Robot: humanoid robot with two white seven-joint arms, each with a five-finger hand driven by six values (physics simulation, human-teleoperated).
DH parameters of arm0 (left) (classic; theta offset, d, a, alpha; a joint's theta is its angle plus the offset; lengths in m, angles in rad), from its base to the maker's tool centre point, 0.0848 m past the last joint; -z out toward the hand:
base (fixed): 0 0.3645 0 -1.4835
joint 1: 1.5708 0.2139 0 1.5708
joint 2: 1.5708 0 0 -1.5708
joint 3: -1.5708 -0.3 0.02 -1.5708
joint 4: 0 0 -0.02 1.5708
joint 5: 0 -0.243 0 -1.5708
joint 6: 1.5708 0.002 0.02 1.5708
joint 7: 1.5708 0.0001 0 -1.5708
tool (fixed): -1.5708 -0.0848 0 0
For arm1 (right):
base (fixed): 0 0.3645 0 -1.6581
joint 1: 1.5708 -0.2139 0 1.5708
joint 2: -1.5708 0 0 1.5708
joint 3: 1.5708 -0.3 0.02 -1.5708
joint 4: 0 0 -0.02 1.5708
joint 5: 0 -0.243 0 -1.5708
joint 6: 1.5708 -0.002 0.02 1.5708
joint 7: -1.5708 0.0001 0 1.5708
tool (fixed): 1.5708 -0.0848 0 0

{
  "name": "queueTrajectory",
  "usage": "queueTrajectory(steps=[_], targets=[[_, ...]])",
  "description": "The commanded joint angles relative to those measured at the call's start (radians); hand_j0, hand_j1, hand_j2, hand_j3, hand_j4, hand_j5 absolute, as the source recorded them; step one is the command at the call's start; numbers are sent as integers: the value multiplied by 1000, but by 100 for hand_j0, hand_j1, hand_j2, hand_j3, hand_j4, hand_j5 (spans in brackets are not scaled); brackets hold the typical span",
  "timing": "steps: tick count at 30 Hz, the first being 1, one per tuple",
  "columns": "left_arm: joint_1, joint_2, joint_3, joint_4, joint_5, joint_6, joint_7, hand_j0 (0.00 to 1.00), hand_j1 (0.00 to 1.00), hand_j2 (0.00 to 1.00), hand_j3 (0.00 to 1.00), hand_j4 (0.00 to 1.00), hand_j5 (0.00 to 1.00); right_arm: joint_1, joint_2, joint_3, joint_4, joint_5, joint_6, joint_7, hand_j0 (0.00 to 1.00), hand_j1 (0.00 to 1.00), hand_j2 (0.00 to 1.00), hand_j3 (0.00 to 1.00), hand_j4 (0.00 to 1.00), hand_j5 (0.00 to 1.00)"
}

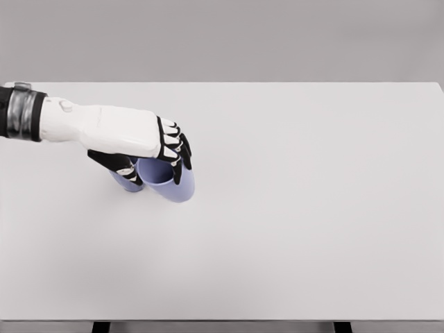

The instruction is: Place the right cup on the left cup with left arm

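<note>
Nearest the camera, a lavender cup (173, 184) was held tilted above the white table (298, 208), directly under the left hand (149, 149). That hand's dark fingers (179, 154) curled over the cup's far rim while the thumb pressed its near-left side, gripping it. Just behind and left, a second lavender cup (125, 182) peeked out, mostly hidden by the hand.
</note>
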State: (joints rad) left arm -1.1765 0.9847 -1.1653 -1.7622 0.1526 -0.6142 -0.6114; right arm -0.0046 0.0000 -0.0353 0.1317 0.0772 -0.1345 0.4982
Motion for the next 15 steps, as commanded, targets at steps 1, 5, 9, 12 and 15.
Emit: queueTrajectory(steps=[1, 5, 9, 12, 15], targets=[[-3, 3, 1, 0, 15, 3, 1, 53, 53, 53, 53, 53, 53, 0, 0, 0, 0, 1, 0, 0, 100, 100, 100, 100, 100, 100], [-5, 14, 1, 0, 16, 3, 1, 56, 56, 56, 56, 56, 56, 0, 0, 0, 0, 1, 0, 0, 100, 100, 100, 100, 100, 100], [-6, 20, 1, 0, 16, 3, 1, 56, 56, 56, 56, 56, 56, 0, 0, 0, 0, 1, 0, 0, 100, 100, 100, 100, 100, 100], [-6, 25, 1, 0, 16, 3, 1, 59, 59, 59, 59, 59, 59, 0, 0, 0, 0, 1, 0, 0, 100, 100, 100, 100, 100, 100], [-12, 28, 1, 0, 16, 3, 1, 62, 62, 62, 62, 62, 62, 0, 0, 0, 0, 1, 0, 0, 100, 100, 100, 100, 100, 100]])
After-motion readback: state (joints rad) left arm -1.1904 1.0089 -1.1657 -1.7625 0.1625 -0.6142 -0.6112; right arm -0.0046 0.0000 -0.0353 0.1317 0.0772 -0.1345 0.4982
